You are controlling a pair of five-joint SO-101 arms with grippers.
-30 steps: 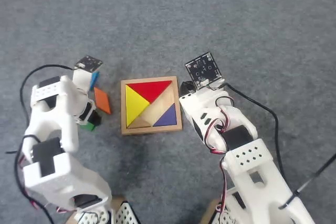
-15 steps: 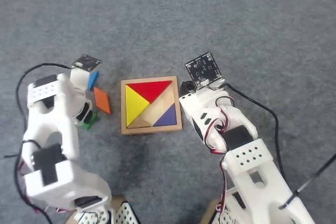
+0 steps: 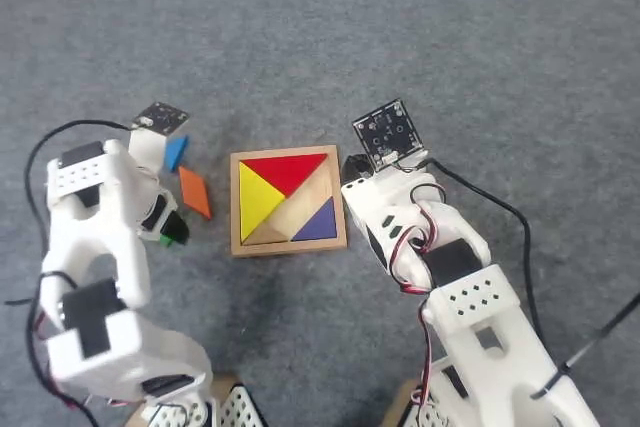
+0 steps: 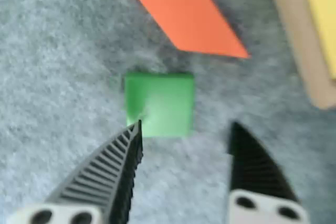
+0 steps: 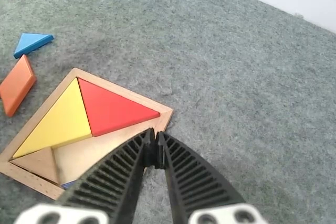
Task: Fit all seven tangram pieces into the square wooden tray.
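— Three outside the square wooden tray (image 3: pixel 290 247) yet: green square (image 4: pixel 159 104), orange parallelogram (image 3: pixel 195 192), blue triangle (image 3: pixel 177 152). Which first?

— Green, judging by the left gripper (image 4: pixel 186 125): fingers apart, poised right over it. Lies between 8 and 9 o'clock from the tray, far nearer the left arm than the right.

— Lined up?

— Not quite. No long axis to worry about, with flat sides squarely toward the fingers. Sits off-centre, though: crowds one fingertip, leaves a gap to the other. Probably calls for a small sideways shift before closing.

— And the right gripper (image 5: pixel 156 148)?

— Pinched together on nothing, near the tray's corner at about 2 o'clock.

— Anything unclear?

— Plenty. From above, mostly covered by the left gripper, just a green sliver peeking out. Can't tell whether that near fingertip touches or hovers. Hard also to separate the tan triangle (image 5: pixel 39 163) from bare tray wood.
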